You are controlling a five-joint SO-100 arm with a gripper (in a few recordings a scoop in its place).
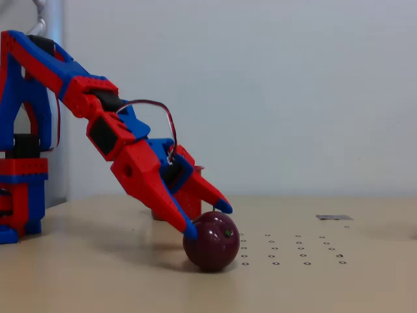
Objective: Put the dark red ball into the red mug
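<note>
- So, the dark red ball (212, 242) was found sitting on the table (339, 287), near the camera and a bit left of centre, with a tiny green dot seen on its upper right.
- The gripper (207, 216) was angled down from the left, with its fingers spread moderately; the blue tips were seen at the ball's top and upper left, touching it or very nearly. Nothing was held yet.
- The red mug (188, 204) was mostly hidden behind the gripper, further back on the table; only a bit of red was made out, so the handle and rim couldn't be judged.
- Step in hand, as judged: the grasp was being set up, with the ball not yet lifted.
- Next move, as a guess: the fingers would need to be lowered around the ball's widest part before being closed, since a glossy sphere could easily be squirted out. A short carry back to the mug would then be needed.
- No brands, labels or readable writing were spotted; just small ring marks (293, 251) on the table to the right.
</note>
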